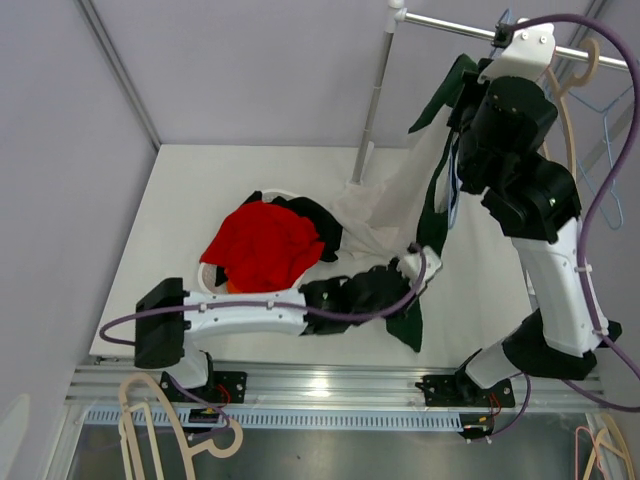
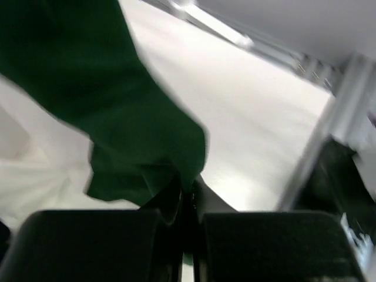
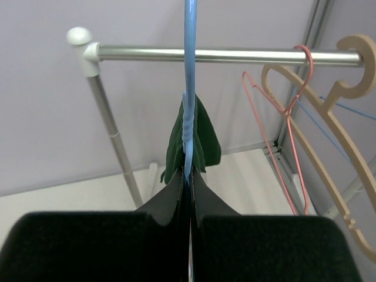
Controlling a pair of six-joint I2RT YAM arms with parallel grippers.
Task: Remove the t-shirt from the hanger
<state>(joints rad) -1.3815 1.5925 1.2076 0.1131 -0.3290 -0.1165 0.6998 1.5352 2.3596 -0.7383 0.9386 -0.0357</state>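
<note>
Far left, your left arm [image 1: 240, 315] lies low & nearly flat along the near edge of the bench [image 1: 180, 200], white links w/ black joints, reaching rightward. Just behind it a crumpled red cloth [image 1: 262, 245] is heaped in a round white-rimmed container [image 1: 207, 272], w/ soft dark garments bunched at its right side.

The left pincer [image 2: 187, 191] sits at the arm's far end. Its black fingers are together, clamped on a green part of the white-and-green t-shirt [image 2: 100, 88], a matte fabric w/ loose folds. Beside that the tee's limp white body [image 1: 375, 215] spills onto the bench by the foot of the metal rack pole [image 1: 375, 90].

The tee's green part runs as a dark strip up toward the shiny rail [image 3: 235, 55], where it hangs on a thin blue hanger [image 3: 189, 88].

Your right arm [image 1: 555, 270] stands tall, elbow bent, wrist up at rail level. The right pincer [image 3: 187, 179] is pressed together on the blue hanger's twisted neck, right at the top of the tee.

Far right, a pink wire hanger [image 3: 309, 64] & a curved beige wooden hanger [image 3: 352, 89] hook on the same rail.
</note>
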